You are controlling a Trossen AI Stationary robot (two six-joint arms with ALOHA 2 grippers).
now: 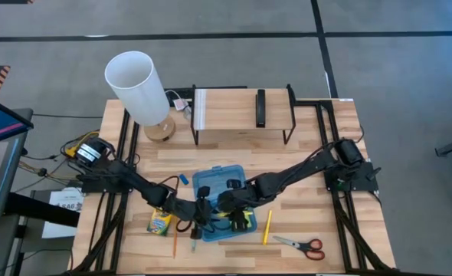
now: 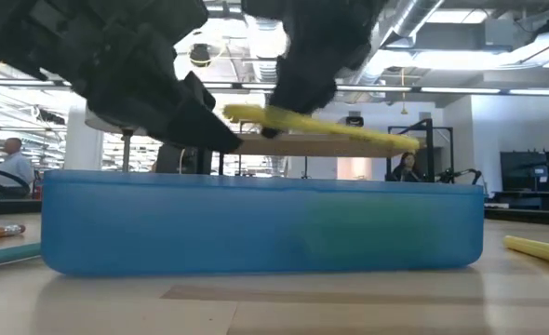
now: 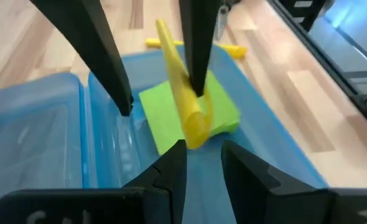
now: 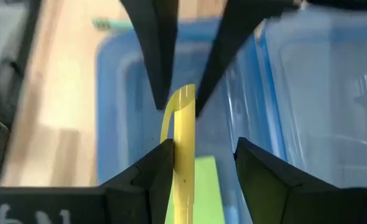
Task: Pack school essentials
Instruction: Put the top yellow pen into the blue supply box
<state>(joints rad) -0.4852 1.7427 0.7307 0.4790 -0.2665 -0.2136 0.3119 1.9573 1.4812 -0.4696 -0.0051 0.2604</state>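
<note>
Over blue case (image 1: 211, 176), near centre of bench (image 1: 348, 153), hung both grippers w/ one yellow pen (image 3: 183, 93) slanting between them, above lime sticky pad (image 3: 221, 106) already in the case. Right gripper (image 4: 203, 149) stood part open, pen touching just one finger. Left gripper (image 3: 203, 158) sat at pen's end; couldn't tell whether gripping or let go.

Judged step: dropping pen into case. Best done by lowering it flat and lengthwise, both ends inside the rim, then opening fully and lifting straight up w/o nudging pad or case.

Hard to make out: what actually carried the pen, and its far end vs. case rim, hidden by arms from above. Waited outside on bench: crayon box (image 1: 159, 222) near left, scissors (image 1: 302, 245) and 2nd pen (image 1: 267, 227) near right.
</note>
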